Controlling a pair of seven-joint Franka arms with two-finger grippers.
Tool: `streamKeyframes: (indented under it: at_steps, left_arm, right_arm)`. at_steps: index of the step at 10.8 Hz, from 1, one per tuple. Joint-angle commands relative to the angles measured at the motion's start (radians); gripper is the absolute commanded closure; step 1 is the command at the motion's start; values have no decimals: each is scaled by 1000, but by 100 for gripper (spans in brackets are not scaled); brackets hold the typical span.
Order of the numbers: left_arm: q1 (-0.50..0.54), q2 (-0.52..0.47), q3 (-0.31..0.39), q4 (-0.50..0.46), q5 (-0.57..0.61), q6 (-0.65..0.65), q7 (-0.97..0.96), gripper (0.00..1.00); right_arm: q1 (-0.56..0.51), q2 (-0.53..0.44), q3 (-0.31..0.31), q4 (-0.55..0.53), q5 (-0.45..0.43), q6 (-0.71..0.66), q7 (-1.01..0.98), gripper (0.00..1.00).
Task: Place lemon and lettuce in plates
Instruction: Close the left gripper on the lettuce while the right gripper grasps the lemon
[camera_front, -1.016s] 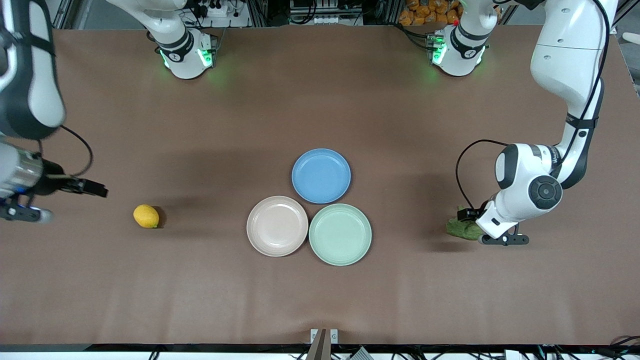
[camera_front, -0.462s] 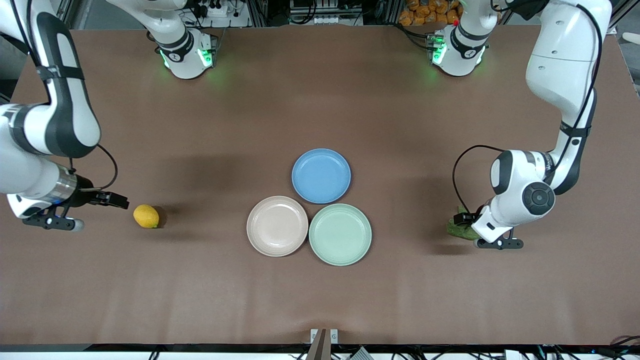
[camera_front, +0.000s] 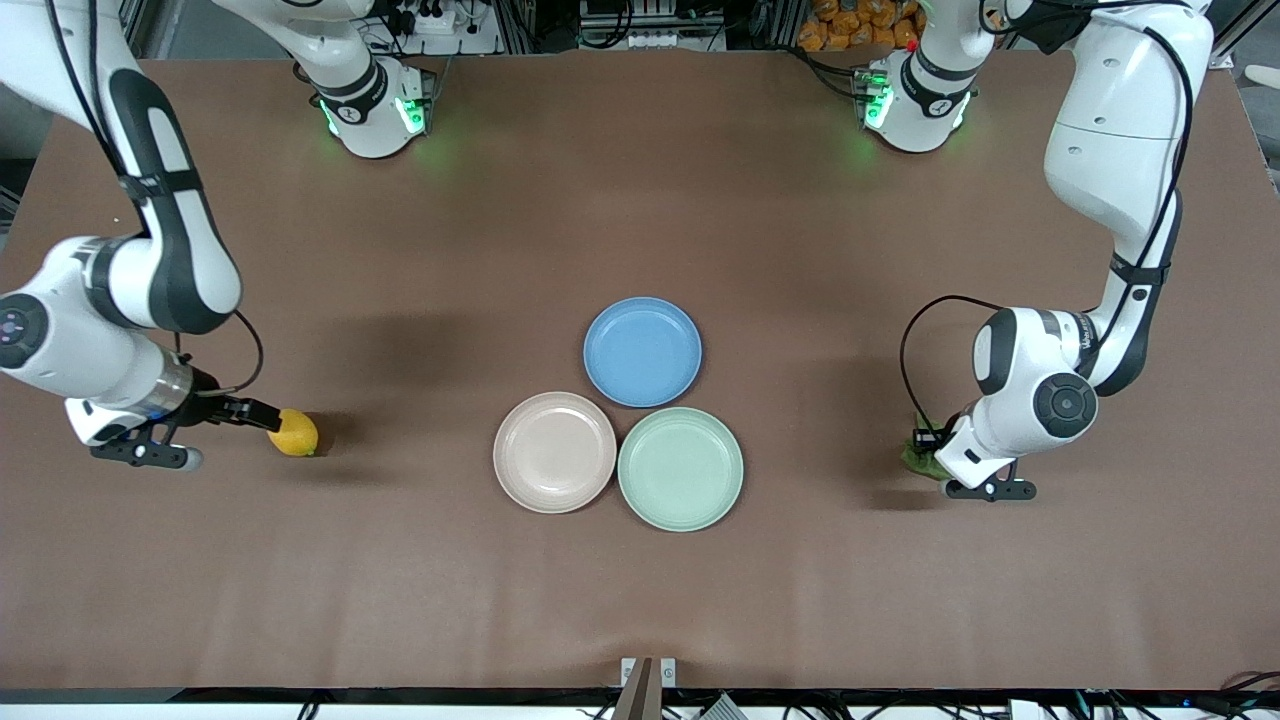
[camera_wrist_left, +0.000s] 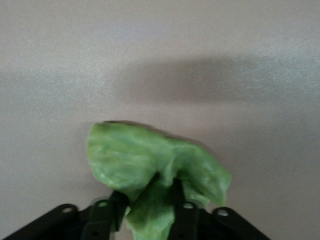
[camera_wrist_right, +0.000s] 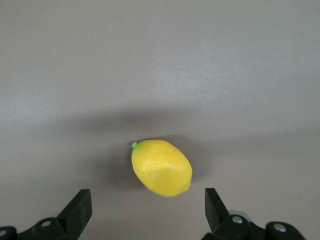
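Left fingers (camera_wrist_left: 177, 210) pinch lettuce (camera_wrist_left: 150, 170); right fingers (camera_wrist_right: 80, 207) hover over lemon (camera_wrist_right: 161, 167).

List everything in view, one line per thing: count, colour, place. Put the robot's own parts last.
lemon: one, bright yellow, on the table toward the right arm's end.
lettuce: one, green, on the table toward the left arm's end, pinched in the left claw.
pinkish-beige plate: one, mid-table, beside the mint green plate.
mint green plate: one, mid-table, slightly nearer the front camera than the pinkish-beige one.
blue plate: one, mid-table, farther from the front camera than the other two plates.
table: one, brown.
left claw: one, black, shut on the lettuce.
right claw: one, black, open, high above the lemon, its fingers not touching it.
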Motion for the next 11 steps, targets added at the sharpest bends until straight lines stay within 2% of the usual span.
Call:
streamKeyframes:
  at_steps: [1,3,7,8,11]
  left_arm:
    - [-16,11,7,71,16,-4,3,100]
    - [-19,-7,7,75,21,-7,5,100]
    - [-101,-102,2,76,12,-45,2,100]
    - [-111,-108,-13,81,7,-45,0,100]
    - [-111,-124,-117,99,5,-45,-81,100]
  right_arm:
    - [3,50,1,-30,12,102,-20,0]
    - [-3,80,1,-32,12,128,-51,0]
    - [-3,133,1,-32,12,174,-69,0]
    - [-7,141,1,-34,12,183,-98,0]
    - [-27,170,2,-53,12,249,-129,0]
